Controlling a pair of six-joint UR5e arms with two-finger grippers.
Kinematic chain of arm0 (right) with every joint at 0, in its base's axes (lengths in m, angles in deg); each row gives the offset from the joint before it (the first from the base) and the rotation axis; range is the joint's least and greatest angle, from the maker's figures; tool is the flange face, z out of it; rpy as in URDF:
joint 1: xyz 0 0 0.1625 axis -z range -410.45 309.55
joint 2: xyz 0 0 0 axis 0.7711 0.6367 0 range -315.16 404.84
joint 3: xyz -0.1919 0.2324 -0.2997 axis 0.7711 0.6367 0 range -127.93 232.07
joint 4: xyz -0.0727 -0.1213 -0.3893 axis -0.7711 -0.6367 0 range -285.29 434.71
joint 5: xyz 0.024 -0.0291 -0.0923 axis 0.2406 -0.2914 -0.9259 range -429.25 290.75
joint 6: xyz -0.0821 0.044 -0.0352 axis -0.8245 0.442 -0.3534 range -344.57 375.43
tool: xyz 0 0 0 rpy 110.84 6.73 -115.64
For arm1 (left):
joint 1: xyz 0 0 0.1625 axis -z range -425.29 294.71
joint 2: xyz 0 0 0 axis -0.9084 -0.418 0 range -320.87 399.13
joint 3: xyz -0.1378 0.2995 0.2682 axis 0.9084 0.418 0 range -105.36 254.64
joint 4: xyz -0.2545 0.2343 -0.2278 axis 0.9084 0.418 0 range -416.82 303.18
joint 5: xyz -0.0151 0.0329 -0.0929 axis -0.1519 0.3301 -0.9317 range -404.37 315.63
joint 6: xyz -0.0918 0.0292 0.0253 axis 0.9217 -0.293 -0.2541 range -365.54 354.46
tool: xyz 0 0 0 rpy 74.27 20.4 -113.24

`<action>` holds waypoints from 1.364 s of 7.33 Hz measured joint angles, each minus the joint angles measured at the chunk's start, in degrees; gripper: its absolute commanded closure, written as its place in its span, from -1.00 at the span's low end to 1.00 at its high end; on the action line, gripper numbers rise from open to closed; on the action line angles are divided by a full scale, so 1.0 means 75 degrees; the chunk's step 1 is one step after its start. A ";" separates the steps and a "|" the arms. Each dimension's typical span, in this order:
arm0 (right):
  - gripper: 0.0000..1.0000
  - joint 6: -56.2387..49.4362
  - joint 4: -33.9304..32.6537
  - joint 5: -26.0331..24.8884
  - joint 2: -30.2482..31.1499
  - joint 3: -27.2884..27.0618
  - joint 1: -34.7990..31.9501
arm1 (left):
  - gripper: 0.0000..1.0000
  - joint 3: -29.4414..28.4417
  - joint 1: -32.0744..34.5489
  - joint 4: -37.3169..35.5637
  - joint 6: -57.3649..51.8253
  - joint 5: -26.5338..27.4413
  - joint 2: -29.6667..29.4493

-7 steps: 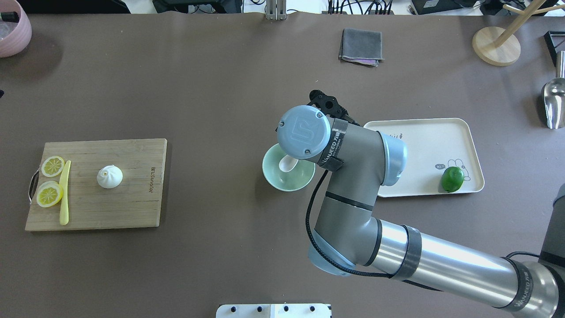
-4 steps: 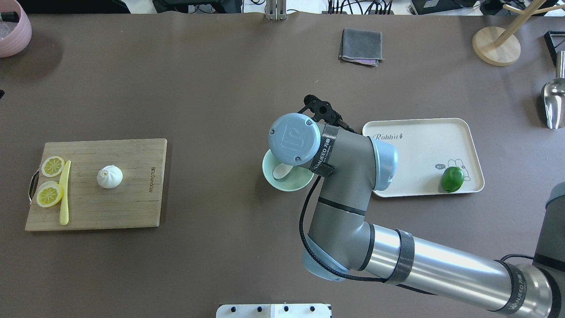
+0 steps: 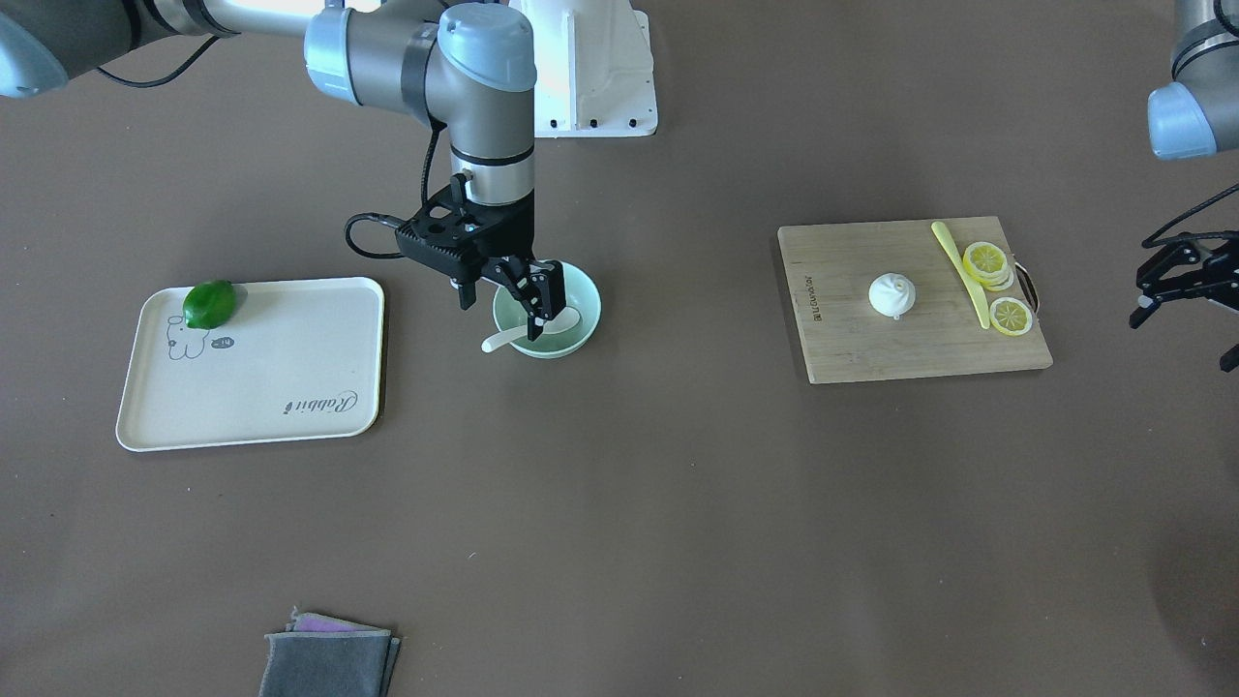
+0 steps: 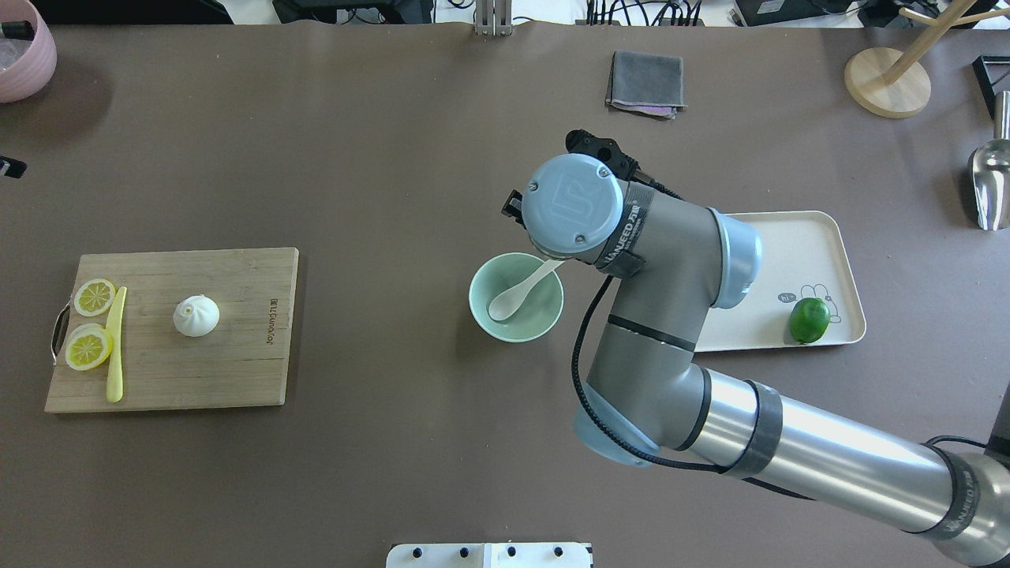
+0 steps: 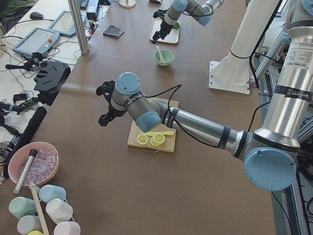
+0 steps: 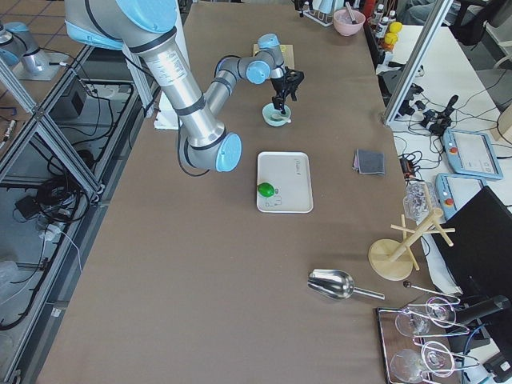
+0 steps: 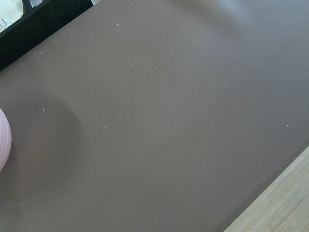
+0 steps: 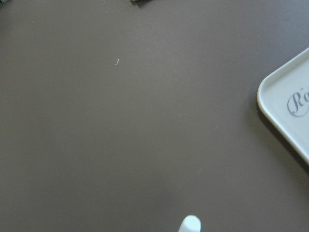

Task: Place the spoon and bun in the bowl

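The mint-green bowl (image 4: 537,322) stands mid-table. The white spoon (image 4: 517,292) lies in it, scoop down, handle resting on the far-right rim; the handle tip shows in the right wrist view (image 8: 189,224). My right gripper (image 3: 500,315) hangs open and empty just above the bowl (image 3: 581,302) and spoon (image 3: 501,340); the wrist hides it in the overhead view. The white bun (image 4: 196,315) sits on the wooden cutting board (image 4: 237,371), also in the front view (image 3: 891,294). My left gripper (image 3: 1181,334) is open and empty off the board's outer end.
Lemon slices (image 4: 91,323) and a yellow knife (image 4: 116,347) lie on the board's left end. A cream tray (image 4: 757,260) with a lime (image 4: 809,319) lies right of the bowl. A grey cloth (image 4: 645,83), pink bowl (image 4: 24,55), wooden stand (image 4: 888,79) and metal scoop (image 4: 990,185) line the table's far side and ends.
My right gripper opened and rose a little over the bowl, uncovering it. The spoon lies in the bowl. The bun has not moved.
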 measured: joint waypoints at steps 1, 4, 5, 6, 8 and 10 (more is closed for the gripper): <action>-1.00 -0.0798 0.0028 0.0387 0.0474 -0.0375 -0.0357 | -0.98 0.0137 -0.0389 0.0249 0.0921 -0.0001 0.0017; -1.00 -0.3631 0.0049 0.2344 0.2186 -0.1751 -0.1985 | -0.98 0.0974 -0.2069 0.0599 0.3393 0.0411 0.0090; -1.00 -0.4767 0.0050 0.3004 0.2716 -0.1959 -0.2631 | -0.98 0.1126 -0.2638 0.0629 0.3687 0.1026 0.0121; -1.00 -0.5960 0.0050 0.3650 0.3220 -0.2070 -0.3344 | -0.98 0.1193 -0.3144 0.0658 0.3849 0.1675 0.0163; -1.00 -0.8676 0.0033 0.4730 0.4298 -0.2107 -0.4889 | -0.97 0.1223 -0.3902 0.0686 0.4012 0.2704 0.0346; -1.00 -1.0600 0.0009 0.5033 0.5177 -0.2073 -0.5873 | -0.96 0.1203 -0.4368 0.0700 0.4029 0.3227 0.0490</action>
